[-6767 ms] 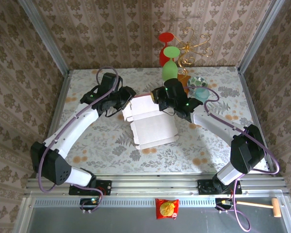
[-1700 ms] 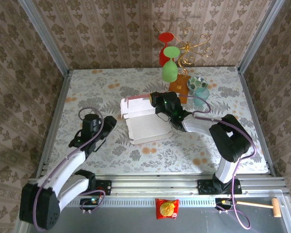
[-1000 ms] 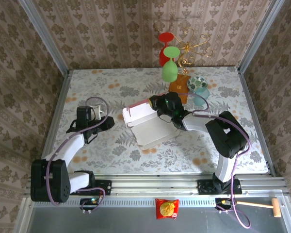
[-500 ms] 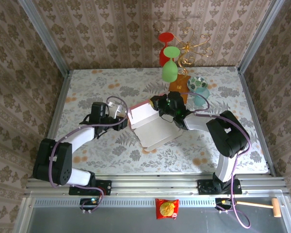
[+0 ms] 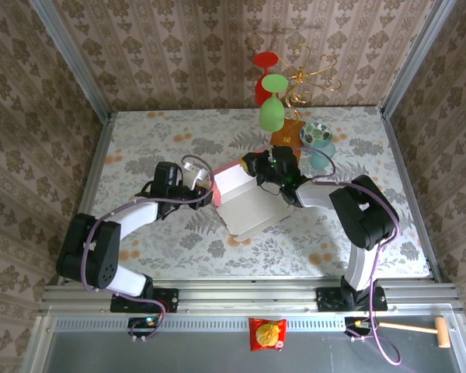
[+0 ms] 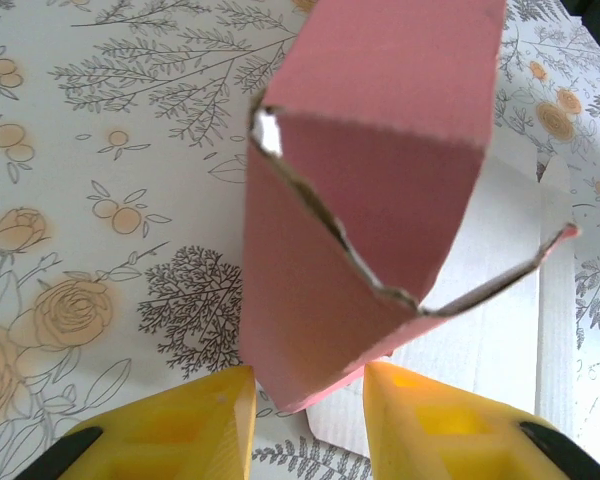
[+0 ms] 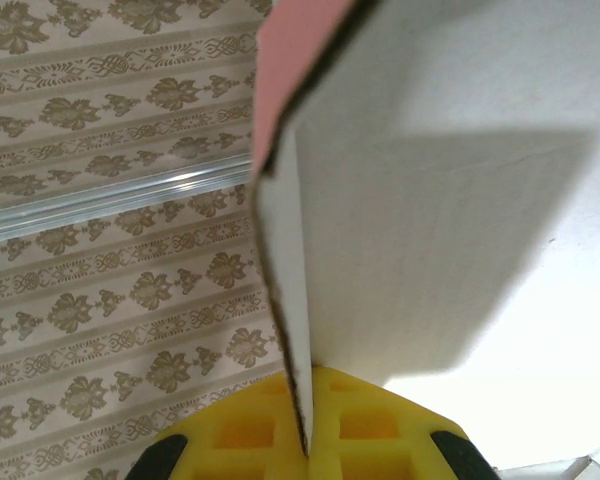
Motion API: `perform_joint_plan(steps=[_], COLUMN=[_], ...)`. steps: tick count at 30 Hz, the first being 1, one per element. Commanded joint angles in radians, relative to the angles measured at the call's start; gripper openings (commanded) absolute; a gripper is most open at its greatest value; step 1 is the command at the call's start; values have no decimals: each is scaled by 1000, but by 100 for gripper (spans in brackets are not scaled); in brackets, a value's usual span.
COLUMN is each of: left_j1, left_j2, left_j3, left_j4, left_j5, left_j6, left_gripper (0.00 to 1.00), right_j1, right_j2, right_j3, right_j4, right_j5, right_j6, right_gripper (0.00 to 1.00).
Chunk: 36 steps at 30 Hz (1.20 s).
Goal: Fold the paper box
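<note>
The pink paper box (image 5: 248,206) lies open mid-table, its pale inner face up and its back-left part raised. My right gripper (image 5: 258,168) is at the box's far edge, shut on a raised flap. In the right wrist view the flap's thin edge (image 7: 290,330) runs down between the yellow pads (image 7: 380,440) of the right gripper (image 7: 306,445). My left gripper (image 5: 205,194) is at the box's left side. In the left wrist view the left gripper (image 6: 310,400) is open, and the pink folded corner (image 6: 370,180) of the box stands just in front of the gap.
At the back right stand a green glass (image 5: 272,113), a red glass (image 5: 264,74), a gold wire stand (image 5: 311,78), a brown-orange booklet (image 5: 283,140) and a teal cup (image 5: 322,151). A snack packet (image 5: 267,333) and a wooden mallet (image 5: 419,329) lie below the front rail.
My left arm has swung in from the left to the box's left corner. The box has turned slightly and its far edge has been lowered by the right gripper.
</note>
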Motion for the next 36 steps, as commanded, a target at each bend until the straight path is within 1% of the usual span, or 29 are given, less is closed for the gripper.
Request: perform_joint_plan(steps=[1, 4, 7, 12, 16, 17, 22, 25, 28, 30, 32, 36], left_j1=[-19, -41, -57, -77, -88, -123, -149, -168, -181, -187, -190, -197], left_j2=[11, 22, 22, 7, 6, 6, 7, 0, -3, -1, 2, 12], left_j3=[31, 36, 26, -7, -16, -18, -32, -43, -50, -51, -51, -50], left_j4=[39, 45, 60, 117, 149, 158, 187, 209, 232, 240, 243, 263], left_j5=[13, -8, -58, -136, -187, -205, -292, -348, -385, -404, -429, -449], left_j6=[22, 21, 12, -37, -68, -74, -107, -121, -141, -152, -162, -179], left_gripper=[34, 34, 34, 38, 39, 39, 35, 39, 40, 39, 37, 35], right_j1=[-1, -3, -3, -3, -3, -3, -3, -3, -3, -3, -3, -3], right_j2=[20, 22, 25, 22, 22, 22, 26, 25, 28, 32, 35, 44], right_j3=[-10, -8, -7, -14, -23, -26, -35, -44, -48, -50, -54, -60], right_j4=[39, 41, 45, 66, 85, 91, 99, 101, 113, 118, 124, 137], right_j5=[-44, -46, -47, -45, -45, -44, -44, -38, -34, -33, -33, -31], right_j6=[-3, -1, 2, 3, 3, 4, 14, 18, 22, 23, 25, 30], right_gripper=[0, 0, 0, 0, 0, 0, 0, 0, 0, 0, 0, 0])
